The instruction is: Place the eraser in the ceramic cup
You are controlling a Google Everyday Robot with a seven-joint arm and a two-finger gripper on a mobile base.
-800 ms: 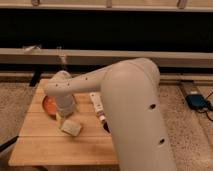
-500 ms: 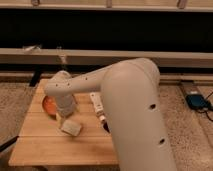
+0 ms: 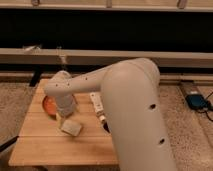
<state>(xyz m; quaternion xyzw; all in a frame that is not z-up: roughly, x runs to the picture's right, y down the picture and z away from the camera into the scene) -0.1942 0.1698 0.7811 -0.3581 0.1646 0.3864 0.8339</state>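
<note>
A: Currently the gripper (image 3: 64, 116) is being held low over the wooden table (image 3: 35, 150), between the orange bowl (image 3: 48, 106) and the beige block (image 3: 71, 128), just beside both. Whether it is open or closed cannot be told. Nothing is being seen carried.

B: Target status?

A: The eraser (image 3: 105, 125) is being taken to be the small dark bit lying at the edge of the arm (image 3: 130, 110), below the white stick (image 3: 96, 102) and well apart from the gripper. The ceramic cup is not being shown; it is probably being hidden by the arm.

B: Risks?

A: The wrong object being grabbed: the beige block is being crowded, the eraser is not. The block or bowl being knocked if the wrist is being swung across at this height. A mis-aimed drop, since the cup is being occluded.

B: Delta versus the earlier frames?

A: Almost none is being detected. The arm pose is being matched across all three, and the block, bowl and stick are being found in the same places.
</note>
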